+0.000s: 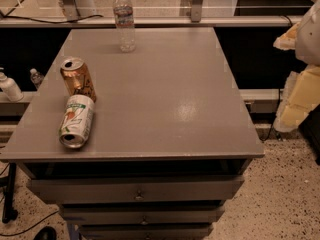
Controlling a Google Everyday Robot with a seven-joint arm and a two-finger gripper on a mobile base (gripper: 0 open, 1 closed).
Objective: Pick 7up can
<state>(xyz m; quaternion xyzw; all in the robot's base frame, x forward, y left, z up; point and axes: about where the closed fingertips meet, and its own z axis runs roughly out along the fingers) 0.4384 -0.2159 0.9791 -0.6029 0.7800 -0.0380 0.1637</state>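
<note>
The 7up can (76, 121) lies sideways on the table (165, 84); the end effector (299, 96) hangs beyond its right edge, state unclear.

A grey table (165, 99) fills the middle, and a soft patch of light lies on its top. Its drawers (135, 189) are at 6 o'clock. The speckled floor (285, 194) shows at 5 o'clock and a pale rail (240, 21) runs across at 12 o'clock. The gripper (296, 104) hangs at 3 o'clock, beside the table's edge.

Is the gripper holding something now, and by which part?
Nothing is held. The gripper is at the right edge; the 7up can lies on the table, far left.
</note>
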